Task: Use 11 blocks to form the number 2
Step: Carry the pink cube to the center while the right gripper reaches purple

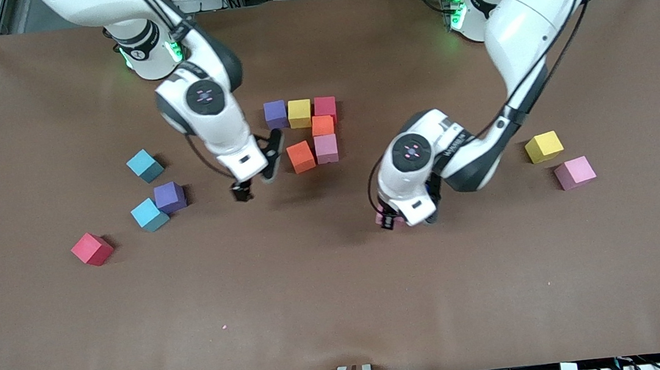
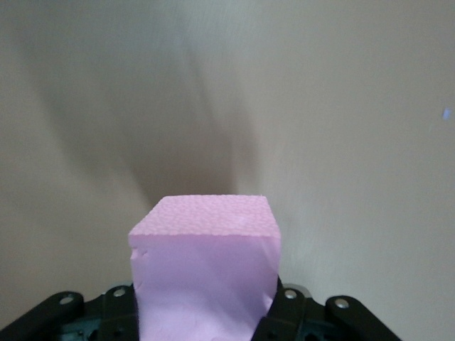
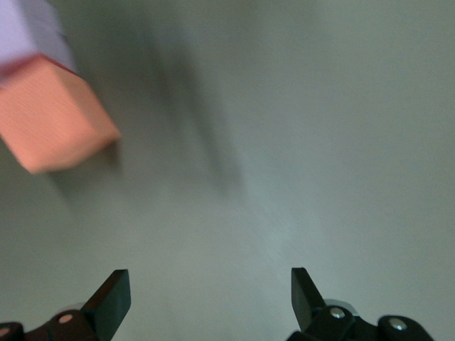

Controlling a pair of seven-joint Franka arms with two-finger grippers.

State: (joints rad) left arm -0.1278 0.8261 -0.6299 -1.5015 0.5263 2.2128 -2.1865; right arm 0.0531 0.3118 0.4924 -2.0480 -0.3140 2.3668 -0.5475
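From the high front camera, two Franka arms work over a brown desk (image 1: 45, 337) where a partial number 2 (image 1: 307, 131) takes shape: a purple, a yellow and a red cube in a row, an orange one and a pink one below the red, and a skewed orange block (image 1: 300, 156) beside that pink one. The right gripper (image 1: 256, 180), fingers spread and empty, hovers just beside the skewed orange block, toward the right arm's end of the desk. The left gripper (image 1: 392, 220) hangs over bare desk, clenched on a pink block (image 1: 381, 219) that barely peeks out beneath the wrist; the digit lies from it toward the robots' bases and toward the right arm's end. Loose blocks lie at both ends of the desk.

In the left wrist view, the pink block (image 2: 206, 277) sits squarely between the left gripper's fingers (image 2: 288, 312), bare desk under it.

In the right wrist view, the right gripper (image 3: 211, 295) stands released, nothing between its fingers, the orange block (image 3: 53, 121) off to one side and ahead. The right arm is nearer the digit; the left carries the next piece, by the look of it.
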